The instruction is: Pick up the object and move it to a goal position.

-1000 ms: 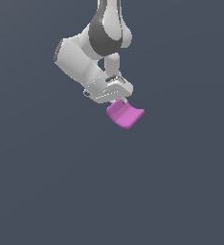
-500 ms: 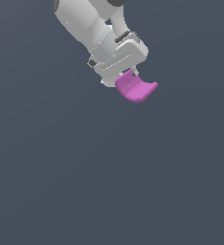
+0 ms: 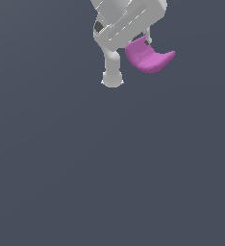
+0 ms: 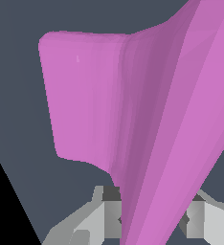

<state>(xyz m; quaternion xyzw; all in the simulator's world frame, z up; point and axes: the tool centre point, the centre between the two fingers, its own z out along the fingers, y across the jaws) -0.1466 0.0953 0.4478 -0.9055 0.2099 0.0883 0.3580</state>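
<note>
The object, a magenta-pink saddle-shaped block (image 3: 150, 57), hangs in the air near the top of the exterior view, its scooped face turned upward. My gripper (image 3: 144, 43) is shut on its upper left end; the white hand and arm (image 3: 129, 19) rise out of the picture above it. In the wrist view the block (image 4: 133, 105) fills most of the picture and sits between the two grey fingers (image 4: 109, 213), one on each side of it. No goal marker shows in either view.
A white rounded link of my arm (image 3: 112, 72) hangs to the exterior view's left of the block. Below and around there is only a plain dark grey-blue ground (image 3: 114, 168).
My gripper has carried the block upward and toward the exterior view's right. The hand and the block now look larger and sit at the picture's top edge.
</note>
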